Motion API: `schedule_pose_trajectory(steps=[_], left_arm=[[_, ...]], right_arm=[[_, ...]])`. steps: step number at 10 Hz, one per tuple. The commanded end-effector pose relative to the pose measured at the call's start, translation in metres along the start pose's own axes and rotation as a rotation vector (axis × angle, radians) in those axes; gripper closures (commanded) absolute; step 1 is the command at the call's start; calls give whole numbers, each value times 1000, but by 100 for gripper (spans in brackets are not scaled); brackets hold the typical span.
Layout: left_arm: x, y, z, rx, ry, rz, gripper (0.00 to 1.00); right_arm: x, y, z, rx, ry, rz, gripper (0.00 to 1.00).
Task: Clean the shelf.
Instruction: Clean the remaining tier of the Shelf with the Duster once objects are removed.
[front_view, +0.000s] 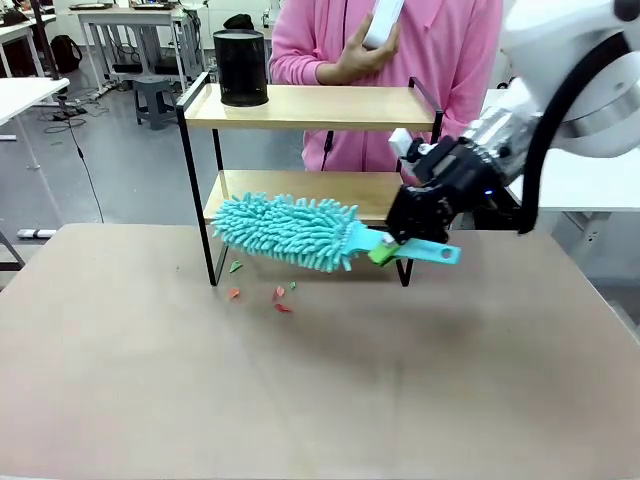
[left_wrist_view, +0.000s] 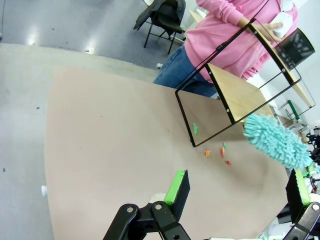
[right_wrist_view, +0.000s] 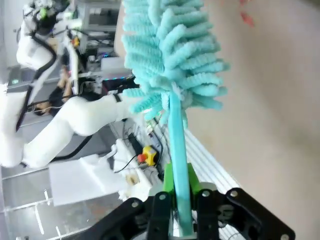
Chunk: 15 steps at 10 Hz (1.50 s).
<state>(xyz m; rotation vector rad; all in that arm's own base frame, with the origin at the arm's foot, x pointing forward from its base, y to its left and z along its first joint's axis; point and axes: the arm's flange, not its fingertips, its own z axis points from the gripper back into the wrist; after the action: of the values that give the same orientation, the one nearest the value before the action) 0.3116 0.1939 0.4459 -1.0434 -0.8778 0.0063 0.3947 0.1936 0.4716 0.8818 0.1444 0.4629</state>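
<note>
Duster in right claw, by shelf

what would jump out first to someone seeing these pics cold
The fluffy teal duster catches the eye first, its handle clamped in the right hand and its head by the lower board of the shelf. Next come the small red and green scraps on the table near the shelf's front legs. A black container stands on the top board, with a person in pink behind.
</note>
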Motion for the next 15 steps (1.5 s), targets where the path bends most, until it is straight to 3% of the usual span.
schedule_pose_trajectory(steps=[1,3,5,7,9,11,12,14,15], left_arm=[[0,0,-2,-17,-20,-24,0],[0,0,-2,-17,-20,-24,0],[0,0,-2,-17,-20,-24,0],[0,0,-2,-17,-20,-24,0],[0,0,-2,-17,-20,-24,0],[0,0,-2,-17,-20,-24,0],[0,0,-2,-17,-20,-24,0],[0,0,-2,-17,-20,-24,0],[0,0,-2,-17,-20,-24,0]], right_arm=[[-29,-18,26,126,-36,3,89],[-71,-35,48,282,3,53,89],[-133,-35,83,345,-4,151,89],[-207,-28,126,346,-105,187,89],[-269,-38,156,310,-290,76,89],[-314,-81,158,405,-511,-35,89],[-329,-105,149,420,-593,-164,89],[-353,-137,137,482,-674,-301,89],[-355,-143,137,454,-705,-425,89]])
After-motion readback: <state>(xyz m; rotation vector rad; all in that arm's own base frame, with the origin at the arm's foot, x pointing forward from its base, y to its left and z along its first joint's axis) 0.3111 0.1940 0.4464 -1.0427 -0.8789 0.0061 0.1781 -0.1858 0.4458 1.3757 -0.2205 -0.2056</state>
